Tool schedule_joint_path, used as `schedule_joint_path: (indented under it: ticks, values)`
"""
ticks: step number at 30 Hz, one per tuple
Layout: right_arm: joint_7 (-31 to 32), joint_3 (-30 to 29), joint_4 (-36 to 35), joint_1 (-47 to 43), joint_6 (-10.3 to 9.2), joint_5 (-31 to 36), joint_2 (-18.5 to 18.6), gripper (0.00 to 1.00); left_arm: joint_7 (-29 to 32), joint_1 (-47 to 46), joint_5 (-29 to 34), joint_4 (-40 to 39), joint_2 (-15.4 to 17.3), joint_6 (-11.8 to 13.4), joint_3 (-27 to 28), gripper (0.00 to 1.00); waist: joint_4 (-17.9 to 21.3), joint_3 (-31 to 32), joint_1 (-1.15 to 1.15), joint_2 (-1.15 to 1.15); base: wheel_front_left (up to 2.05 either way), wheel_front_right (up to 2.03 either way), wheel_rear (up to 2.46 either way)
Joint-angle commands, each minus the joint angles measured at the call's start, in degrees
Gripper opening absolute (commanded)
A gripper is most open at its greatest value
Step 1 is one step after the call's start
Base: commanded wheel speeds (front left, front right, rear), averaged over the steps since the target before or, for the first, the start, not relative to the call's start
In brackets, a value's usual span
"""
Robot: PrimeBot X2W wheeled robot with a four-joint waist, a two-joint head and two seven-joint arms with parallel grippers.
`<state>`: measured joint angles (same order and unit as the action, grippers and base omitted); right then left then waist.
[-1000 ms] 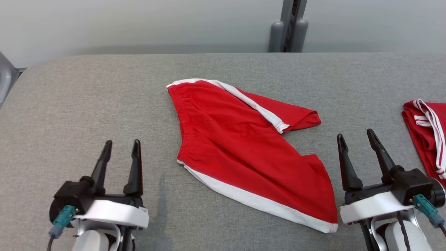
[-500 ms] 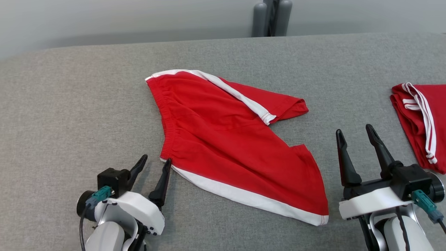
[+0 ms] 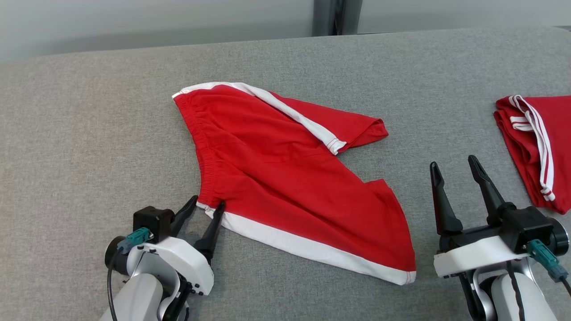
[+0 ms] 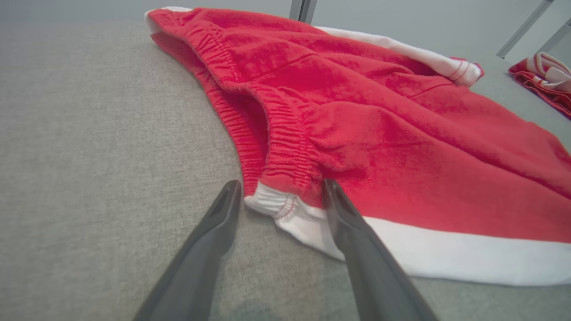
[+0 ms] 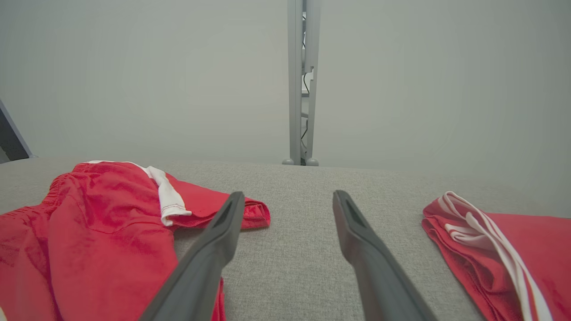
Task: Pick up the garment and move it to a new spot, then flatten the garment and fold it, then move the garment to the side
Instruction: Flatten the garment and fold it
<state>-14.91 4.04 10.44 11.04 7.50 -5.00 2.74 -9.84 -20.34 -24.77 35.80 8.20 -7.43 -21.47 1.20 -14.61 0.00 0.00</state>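
Garment [image 3: 285, 178], red shorts with white trim, lies mid-tabletop [image 3: 89, 133]. Second red striped piece [image 3: 535, 147] sits folded at our right, well apart. We see left end effector [image 3: 207, 201] spread wide, straddling the waistband corner [image 4: 272, 203]; right end effector [image 3: 453, 161] wide, empty. Grey fabric surface; grey post [image 3: 332, 18], pale wall [image 5: 134, 67] behind.

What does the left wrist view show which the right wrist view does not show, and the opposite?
Left wrist view: the left claw, open, its fingers on either side of the waistband corner of the red shorts. Right wrist view: the right claw, open over bare grey surface. Both: the red shorts, the striped red garment, the grey surface.
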Motion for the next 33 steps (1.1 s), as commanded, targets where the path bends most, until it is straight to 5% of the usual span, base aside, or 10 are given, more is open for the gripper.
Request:
schedule_joint_path:
  ticks: [1, 17, 23, 33]
  values:
    - [-0.3, -0.2, 0.3, 0.2, -0.01, 0.0, 0.3, 1.0, -0.4, -0.9, -0.6, 0.3, 0.7, 0.0, -0.5, 0.0, 0.0, 0.1, 0.0, 0.0, 0.0, 0.0, 0.0]
    - [0.6, 0.4, 1.1, -6.6, 0.0, -5.9, 0.3, 1.0, -4.0, -0.9, -2.1, 0.5, 1.4, 0.0, -0.1, 0.0, 0.3, 1.1, 0.0, 0.0, 0.0, 0.0, 0.0]
    - [5.1, 7.1, -0.7, -12.1, -0.01, -14.5, 1.1, 1.0, -4.4, -0.8, -2.3, 0.3, 1.4, 0.3, -0.2, 0.0, 0.7, 1.0, 0.0, 0.0, 0.0, 0.0, 0.0]
    - [15.2, 15.4, -6.0, -17.6, 0.0, -26.2, 7.5, 1.0, -4.7, -0.6, -2.5, 0.8, 1.3, 0.3, -0.8, 0.0, 1.0, 1.4, 0.0, 0.0, 0.0, 0.0, 0.0]
